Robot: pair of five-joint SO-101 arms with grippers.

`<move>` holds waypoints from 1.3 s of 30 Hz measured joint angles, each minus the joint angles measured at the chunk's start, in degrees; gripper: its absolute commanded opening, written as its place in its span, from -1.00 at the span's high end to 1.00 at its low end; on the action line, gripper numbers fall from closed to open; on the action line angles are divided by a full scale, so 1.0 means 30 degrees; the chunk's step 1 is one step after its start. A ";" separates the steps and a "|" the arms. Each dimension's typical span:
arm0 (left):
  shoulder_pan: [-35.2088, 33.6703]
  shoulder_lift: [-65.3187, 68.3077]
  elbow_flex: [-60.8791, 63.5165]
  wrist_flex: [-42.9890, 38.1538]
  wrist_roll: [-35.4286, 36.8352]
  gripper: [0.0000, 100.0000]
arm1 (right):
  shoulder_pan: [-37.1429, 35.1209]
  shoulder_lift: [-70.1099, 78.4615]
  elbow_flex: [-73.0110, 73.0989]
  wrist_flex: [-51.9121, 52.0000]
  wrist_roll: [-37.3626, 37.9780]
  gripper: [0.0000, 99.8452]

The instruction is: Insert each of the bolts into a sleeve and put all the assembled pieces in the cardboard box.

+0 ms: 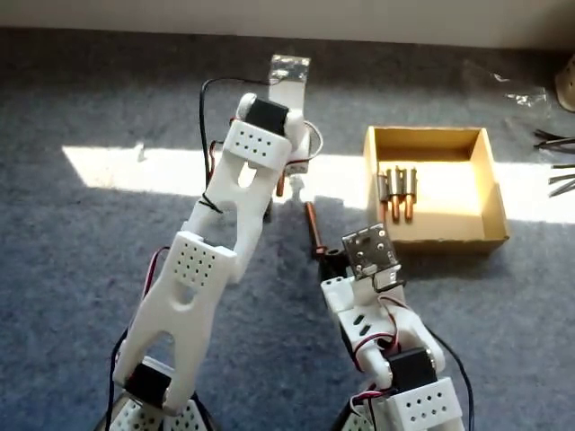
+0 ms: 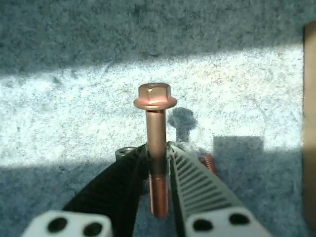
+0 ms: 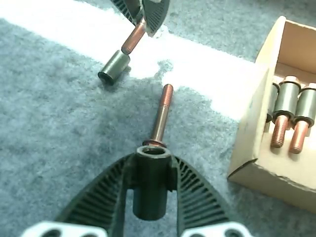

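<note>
- We see the left hand [image 2: 158,148] closed on the shank of a copper bolt [image 2: 155,128], with the flanged head sticking out past the fingertips and the threaded end back between the fingers.
- In the right wrist view, this bolt's far end meets one end of a grey sleeve [image 3: 113,68] lying on the carpeted surface [image 1: 81,233]; we cannot tell whether it has entered the bore.
- The right hand [image 3: 150,160] is closed around a dark sleeve [image 3: 150,190], its open mouth facing outward.
- A second bolt [image 3: 162,116] lies flat on the surface just beyond that mouth, its flange right at the sleeve's rim and its threaded tip pointing away.
- The cardboard box [image 1: 490,184] sits to the right of both hands, and we count three assembled pieces [image 1: 397,190] lying side by side in it near its left wall.
</note>
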 measured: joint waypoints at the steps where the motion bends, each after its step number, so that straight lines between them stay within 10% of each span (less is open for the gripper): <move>1: -0.0205 0.0000 0.0000 0.0117 0.0000 0.99 | 0.0000 0.0000 0.0000 0.0000 0.0000 0.99; 39: -0.3194 -0.7092 1.8491 -0.2491 -0.2696 0.99 | -0.0322 0.0000 0.0029 0.0000 0.0908 0.99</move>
